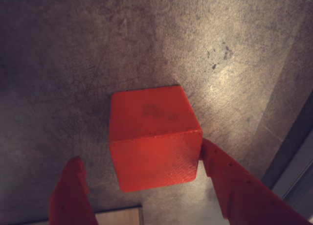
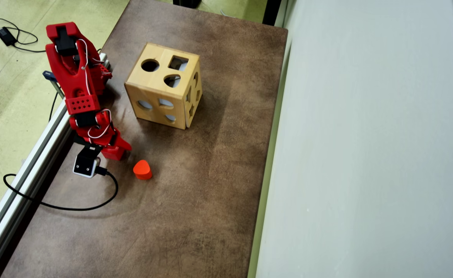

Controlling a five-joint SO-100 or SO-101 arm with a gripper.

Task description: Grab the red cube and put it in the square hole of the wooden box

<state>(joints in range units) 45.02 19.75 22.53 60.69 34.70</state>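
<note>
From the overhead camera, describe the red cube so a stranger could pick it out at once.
Start at the wooden box on the brown table, then follow the red arm to its lower end. The red cube sits on the table there, between the open jaws. Unlike the rounded heart-like block to its right, it has flat, sharp-edged square faces.

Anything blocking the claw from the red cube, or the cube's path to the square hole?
Nothing visible. The claw is open, the red cube sitting between its fingers. Bare table lies between there and the wooden box; the square hole on top is unobstructed. The heart-shaped block sits off to the side.
</note>
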